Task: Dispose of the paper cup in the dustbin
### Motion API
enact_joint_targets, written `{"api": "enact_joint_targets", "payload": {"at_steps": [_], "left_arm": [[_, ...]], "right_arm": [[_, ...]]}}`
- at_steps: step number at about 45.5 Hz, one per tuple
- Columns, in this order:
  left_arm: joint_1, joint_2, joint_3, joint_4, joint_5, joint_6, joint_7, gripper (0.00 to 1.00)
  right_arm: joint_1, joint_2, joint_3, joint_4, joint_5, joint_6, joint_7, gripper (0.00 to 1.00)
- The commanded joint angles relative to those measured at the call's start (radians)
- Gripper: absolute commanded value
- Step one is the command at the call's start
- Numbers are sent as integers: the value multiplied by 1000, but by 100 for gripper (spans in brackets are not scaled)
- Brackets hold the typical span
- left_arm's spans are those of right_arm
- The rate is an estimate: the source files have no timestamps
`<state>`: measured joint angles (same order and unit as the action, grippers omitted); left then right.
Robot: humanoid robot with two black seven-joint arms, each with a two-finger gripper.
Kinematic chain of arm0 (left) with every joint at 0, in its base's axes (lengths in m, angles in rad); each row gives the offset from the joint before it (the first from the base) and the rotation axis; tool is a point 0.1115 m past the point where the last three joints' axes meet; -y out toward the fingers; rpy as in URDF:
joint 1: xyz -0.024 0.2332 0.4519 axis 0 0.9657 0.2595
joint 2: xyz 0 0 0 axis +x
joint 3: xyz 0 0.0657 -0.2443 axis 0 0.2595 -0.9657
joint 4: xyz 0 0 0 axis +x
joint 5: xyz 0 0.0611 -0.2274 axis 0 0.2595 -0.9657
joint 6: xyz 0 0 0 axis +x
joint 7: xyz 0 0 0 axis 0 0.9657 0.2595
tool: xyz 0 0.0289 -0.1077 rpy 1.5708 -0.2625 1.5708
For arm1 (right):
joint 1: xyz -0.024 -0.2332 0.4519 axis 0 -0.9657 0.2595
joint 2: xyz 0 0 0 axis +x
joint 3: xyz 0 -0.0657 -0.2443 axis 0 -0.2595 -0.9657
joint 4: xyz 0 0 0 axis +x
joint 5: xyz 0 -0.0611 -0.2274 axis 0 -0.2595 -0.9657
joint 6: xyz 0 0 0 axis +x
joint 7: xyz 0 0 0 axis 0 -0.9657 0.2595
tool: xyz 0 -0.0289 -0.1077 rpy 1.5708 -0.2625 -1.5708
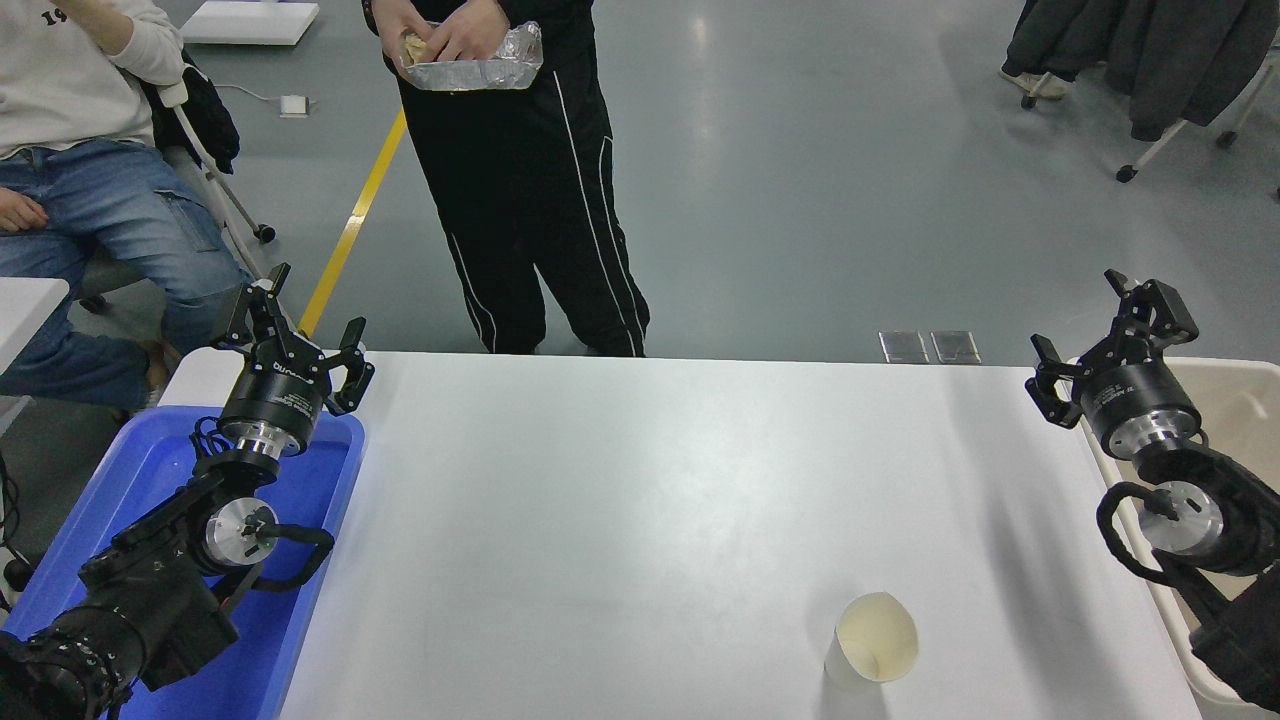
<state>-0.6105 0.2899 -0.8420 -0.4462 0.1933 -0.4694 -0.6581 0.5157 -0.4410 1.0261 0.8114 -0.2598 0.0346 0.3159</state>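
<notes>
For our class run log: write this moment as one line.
paper cup: upright on table, untouched | right gripper: open, empty, over dustbin edge | left gripper: open, parked

Bare table [650, 500] lies all around the paper cup [872, 650]

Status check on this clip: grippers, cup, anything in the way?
Left gripper open, parked over blue tub. Right gripper open, empty, above dustbin edge. Paper cup upright on table, untouched. Nothing between cup and dustbin.
</notes>
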Motion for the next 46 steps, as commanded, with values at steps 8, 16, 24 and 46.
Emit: {"api": "enact_joint_targets", "payload": {"at_steps": [8, 16, 24, 46], "left_arm": [[0, 0, 1, 0, 0, 0, 0, 100], [0, 0, 0, 0, 0, 0, 0, 100], [0, 0, 0, 0, 0, 0, 0, 100], [0, 0, 0, 0, 0, 0, 0, 100]], "right_arm": [[86, -96, -40, 6, 5, 16, -1, 99], [122, -185, -73, 18, 4, 28, -6, 99], [308, -361, -462, 58, -12, 33, -8, 99], [1034, -449, -1546, 399, -300, 33, -5, 99]]}}
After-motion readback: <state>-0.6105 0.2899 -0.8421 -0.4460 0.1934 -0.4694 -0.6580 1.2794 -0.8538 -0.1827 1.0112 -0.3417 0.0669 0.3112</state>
